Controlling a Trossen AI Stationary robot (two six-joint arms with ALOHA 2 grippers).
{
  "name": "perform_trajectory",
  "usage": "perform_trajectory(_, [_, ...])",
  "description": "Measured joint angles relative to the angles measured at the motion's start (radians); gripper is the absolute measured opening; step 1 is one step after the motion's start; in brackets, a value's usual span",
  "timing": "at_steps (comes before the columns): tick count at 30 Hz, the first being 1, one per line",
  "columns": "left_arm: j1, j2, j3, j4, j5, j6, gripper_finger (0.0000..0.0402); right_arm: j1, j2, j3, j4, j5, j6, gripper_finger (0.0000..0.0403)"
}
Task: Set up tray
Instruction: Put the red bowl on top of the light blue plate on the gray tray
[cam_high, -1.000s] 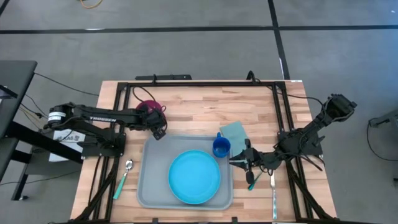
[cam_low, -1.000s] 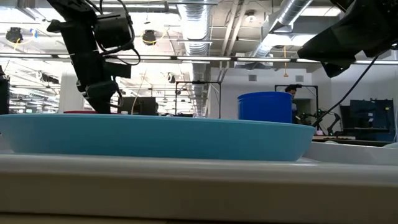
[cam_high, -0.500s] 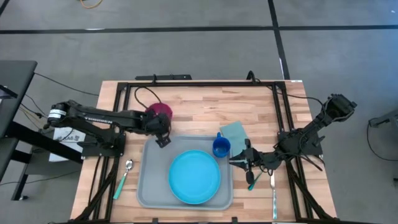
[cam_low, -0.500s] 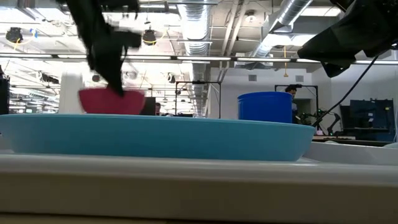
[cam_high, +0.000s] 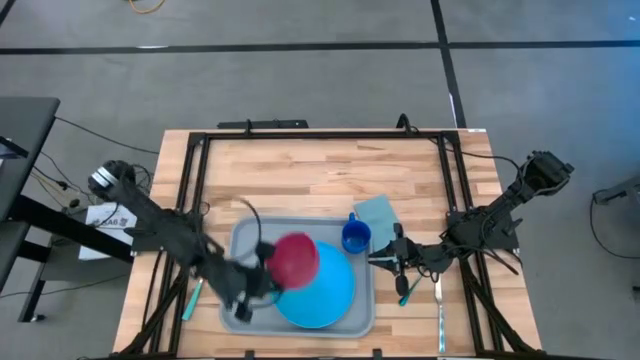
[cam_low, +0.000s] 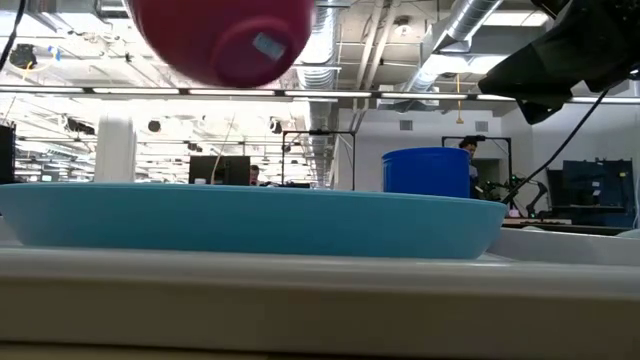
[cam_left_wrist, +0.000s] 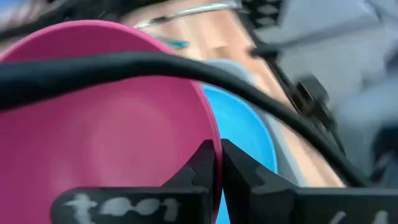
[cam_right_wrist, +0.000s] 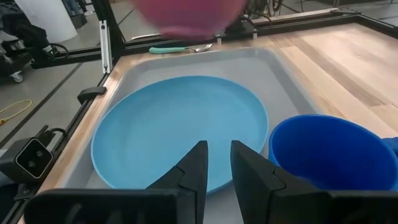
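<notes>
The grey-blue tray (cam_high: 238, 248) lies at the table's near middle with a round blue plate (cam_high: 332, 295) on it. A blue cup (cam_high: 355, 236) stands at the tray's far right corner. A pink bowl (cam_high: 295, 258) hangs above the plate's left part, and my left gripper (cam_left_wrist: 219, 163) is shut on it. The bowl also shows in the low view (cam_low: 225, 35) and the right wrist view (cam_right_wrist: 186, 15). My right gripper (cam_right_wrist: 217, 163) waits just right of the tray, its fingers slightly apart with nothing between them. My left gripper pinches the pink bowl's rim (cam_left_wrist: 211, 134), one finger inside the bowl and one outside. The fingers come slanting down from the table's near left. The bowl is lifted clear above the plate, its underside (cam_low: 250, 45) tipped a little toward the near edge.
A light-teal napkin (cam_high: 378, 212) lies on the wood right of the cup. A teal-handled spoon (cam_right_wrist: 180, 48) lies left of the tray. A teal-handled utensil (cam_high: 403, 290) and a long metal one (cam_high: 439, 312) lie to its right. Black frame rails (cam_high: 300, 135) border the table.
My left gripper has taken hold of the pink bowl at the table's far left. It has lifted the bowl and swung it fast toward the near edge and the right, turning as it went. The bowl, which stood on the wood, now hangs clear over the plate.
</notes>
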Motion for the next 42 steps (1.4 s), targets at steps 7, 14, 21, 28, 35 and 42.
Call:
perform_trajectory(7, [-0.084, 0.248, 0.042, 0.004, 0.011, 0.192, 0.0002, 0.000, 0.000, 0.001, 0.017, 0.001, 0.001, 0.0064])
perform_trajectory(14, [-0.066, 0.426, 0.224, -0.155, 0.034, 0.245, 0.0003, 0.000, 0.000, 0.001, 0.039, 0.001, 0.002, 0.0064])
perform_trajectory(21, [-0.003, 0.504, 0.380, -0.320, 0.127, 0.179, 0.0004, 0.000, 0.000, 0.001, 0.037, 0.001, 0.000, 0.0064])
perform_trajectory(28, [0.048, 0.501, 0.376, -0.270, 0.125, 0.049, 0.0004, -0.006, 0.000, 0.001, 0.037, 0.001, 0.000, 0.0064])
perform_trajectory(35, [0.073, 0.501, 0.376, -0.264, 0.132, 0.029, 0.0027, -0.006, 0.000, 0.001, 0.038, 0.001, 0.001, 0.0064])
perform_trajectory(42, [0.075, 0.501, 0.376, -0.261, 0.132, -0.012, 0.0080, -0.006, 0.000, 0.001, 0.038, 0.001, 0.001, 0.0064])
